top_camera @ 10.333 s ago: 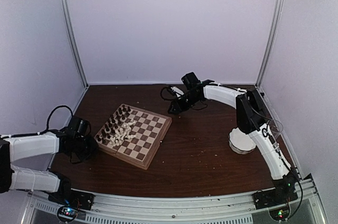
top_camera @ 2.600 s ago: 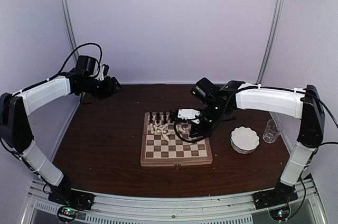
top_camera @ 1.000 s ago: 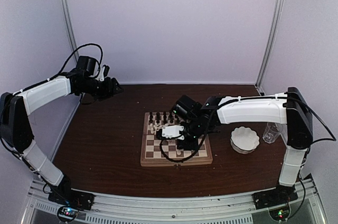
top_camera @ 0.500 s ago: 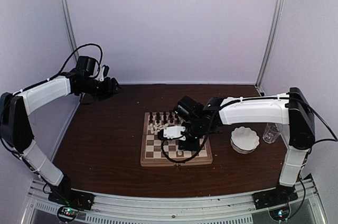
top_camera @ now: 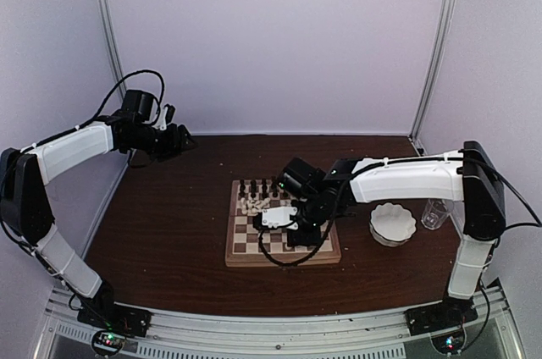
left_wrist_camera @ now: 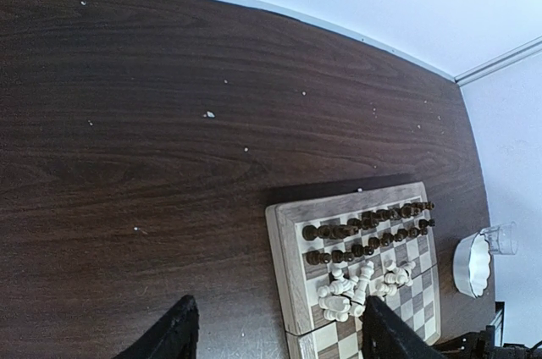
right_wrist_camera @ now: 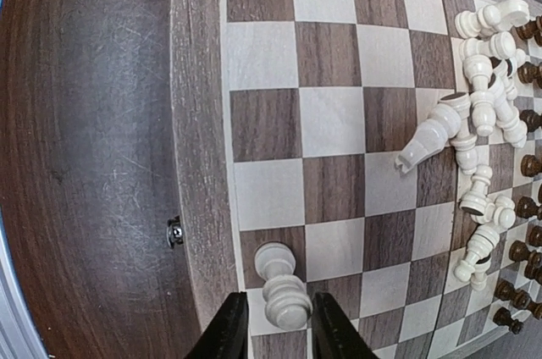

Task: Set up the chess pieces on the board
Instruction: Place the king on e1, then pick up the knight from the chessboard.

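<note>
Upright cream piece [right_wrist_camera: 284,289] — right pincer [right_wrist_camera: 280,312] loose around it, left pincer [left_wrist_camera: 278,318] agape.

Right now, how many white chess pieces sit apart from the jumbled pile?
1: a white piece on the board's edge row, between the right gripper's fingers. The white heap lies by the dark pieces; some may be hidden.

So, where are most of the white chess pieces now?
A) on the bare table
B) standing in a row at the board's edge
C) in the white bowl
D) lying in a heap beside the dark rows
D: the white pieces lie in a heap beside the dark pieces; only one white piece stands apart, between the right fingers.
</note>
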Motion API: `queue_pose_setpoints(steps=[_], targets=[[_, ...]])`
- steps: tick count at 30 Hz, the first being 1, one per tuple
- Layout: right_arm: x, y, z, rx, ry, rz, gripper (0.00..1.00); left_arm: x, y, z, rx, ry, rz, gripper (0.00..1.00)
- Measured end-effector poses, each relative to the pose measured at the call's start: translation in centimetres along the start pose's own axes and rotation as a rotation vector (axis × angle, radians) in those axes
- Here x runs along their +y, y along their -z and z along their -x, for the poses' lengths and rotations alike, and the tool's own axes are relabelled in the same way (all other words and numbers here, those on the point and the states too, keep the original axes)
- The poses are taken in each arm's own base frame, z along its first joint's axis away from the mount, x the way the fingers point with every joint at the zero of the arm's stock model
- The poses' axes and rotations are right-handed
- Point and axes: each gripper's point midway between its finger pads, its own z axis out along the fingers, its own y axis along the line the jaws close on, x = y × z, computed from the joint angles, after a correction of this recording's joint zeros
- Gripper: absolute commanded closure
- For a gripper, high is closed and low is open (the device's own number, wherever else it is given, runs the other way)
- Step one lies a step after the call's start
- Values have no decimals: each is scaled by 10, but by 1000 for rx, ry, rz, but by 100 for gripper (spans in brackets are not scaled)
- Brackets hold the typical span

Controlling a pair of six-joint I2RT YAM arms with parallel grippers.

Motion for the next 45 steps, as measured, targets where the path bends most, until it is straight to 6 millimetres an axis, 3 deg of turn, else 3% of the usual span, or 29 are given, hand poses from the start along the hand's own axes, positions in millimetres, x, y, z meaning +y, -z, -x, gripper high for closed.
queue_pose_setpoints(steps=[4,8,12,15,18,20,23,25,29,31,34,37,41,45], targets=[[2,1,-2,10,0,3,59,0,0,0,0,0,0,34],[2,5,-3,14,-4,1,58,0,0,0,0,0,0,34],[-5,22,-3,25,-9,-21,57,-1,0,0,3,-1,-6,34],[-18,53,0,-24,-41,-50,57,-3,0,-1,9,-8,-20,34],[-43,98,-6,-117,-114,-97,57,-7,-1,-3,15,-33,-35,36],[-62,128,-20,-175,-170,-146,57,-11,-2,-5,16,-78,-35,38],[-78,151,-50,-222,-266,-181,57,-33,-4,-12,33,-201,-25,38],[-83,152,-72,-247,-335,-176,56,-61,-8,-23,52,-312,-25,39],[-74,132,-113,-242,-446,-128,56,-126,-20,-69,139,-523,-51,49],[-65,123,-122,-242,-466,-104,56,-136,-29,-94,200,-558,-51,53],[-55,114,-131,-239,-475,-84,56,-120,-46,-119,297,-542,7,52],[-58,113,-131,-246,-469,-94,56,-97,-60,-134,360,-505,87,52],[-63,115,-128,-268,-456,-111,56,-79,-72,-144,404,-469,169,52],[-61,116,-123,-290,-437,-92,56,-74,-85,-145,426,-441,223,54]])
